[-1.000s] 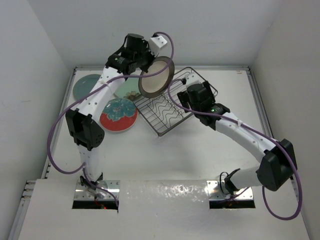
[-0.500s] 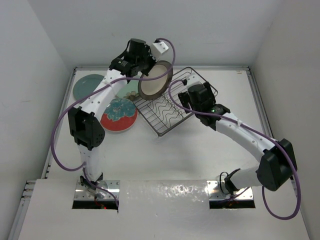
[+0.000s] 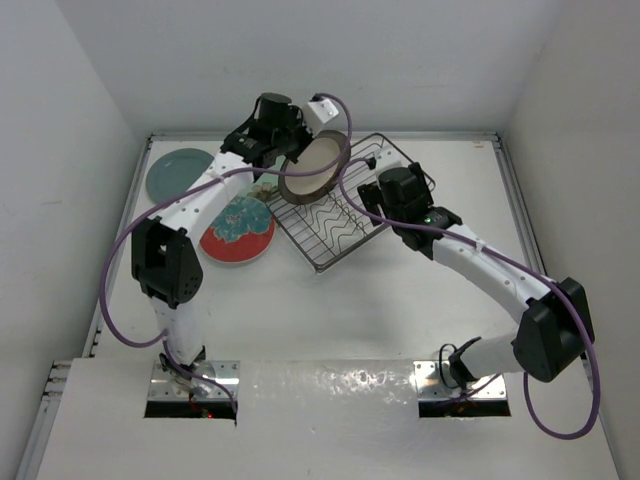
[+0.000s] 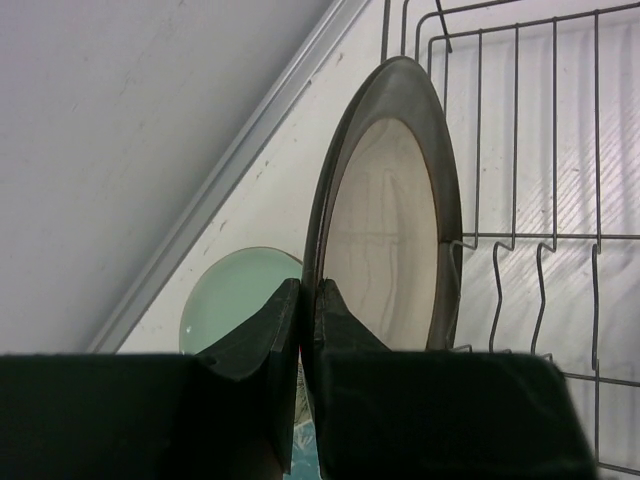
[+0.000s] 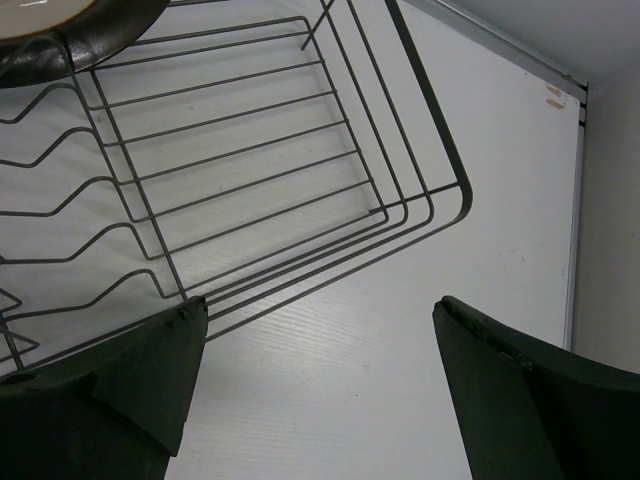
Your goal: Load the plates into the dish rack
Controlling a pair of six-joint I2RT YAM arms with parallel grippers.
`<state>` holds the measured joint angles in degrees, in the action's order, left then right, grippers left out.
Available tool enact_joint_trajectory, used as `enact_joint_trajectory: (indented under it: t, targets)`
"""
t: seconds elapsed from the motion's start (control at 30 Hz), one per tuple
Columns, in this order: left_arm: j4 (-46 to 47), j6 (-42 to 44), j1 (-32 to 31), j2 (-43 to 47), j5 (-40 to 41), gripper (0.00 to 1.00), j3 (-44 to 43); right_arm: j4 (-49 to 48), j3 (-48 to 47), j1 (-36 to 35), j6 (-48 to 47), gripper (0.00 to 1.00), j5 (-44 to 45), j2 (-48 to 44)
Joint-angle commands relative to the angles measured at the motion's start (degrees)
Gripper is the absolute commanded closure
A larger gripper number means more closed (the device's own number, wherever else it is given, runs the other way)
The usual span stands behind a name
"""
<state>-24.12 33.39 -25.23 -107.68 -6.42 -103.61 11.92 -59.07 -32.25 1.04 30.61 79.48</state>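
Left claw (image 4: 308, 292) pinches cream plate (image 4: 385, 230), half-hiding mint plate (image 4: 235, 295).

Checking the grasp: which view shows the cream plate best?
Left wrist: the cream plate is on edge, its rim pinched in the left gripper's jaws. Top external shows it small, above the dish rack; right wrist catches only a sliver of rim.
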Motion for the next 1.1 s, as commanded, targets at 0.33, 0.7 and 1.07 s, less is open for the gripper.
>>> enact_joint_trajectory:
  t: [0.33, 0.7, 1.07]
  targets:
    - [5.4, -1.3, -1.0, 1.5, -4.7, 1.0, 4.6, -2.3, -2.2, 0.7, -0.6, 0.07, 0.2, -0.5]
    - [6.7, 1.2, -1.2, 4.5, -5.9, 1.0, 7.4, -2.3, -2.6, 0.8, -0.6, 0.06, -1.1, 0.5]
    - [10.3, 4.8, -2.9, 6.6, -5.2, 1.0, 16.0, -1.8, -2.5, 0.8, -0.6, 0.06, -1.2, 0.7]
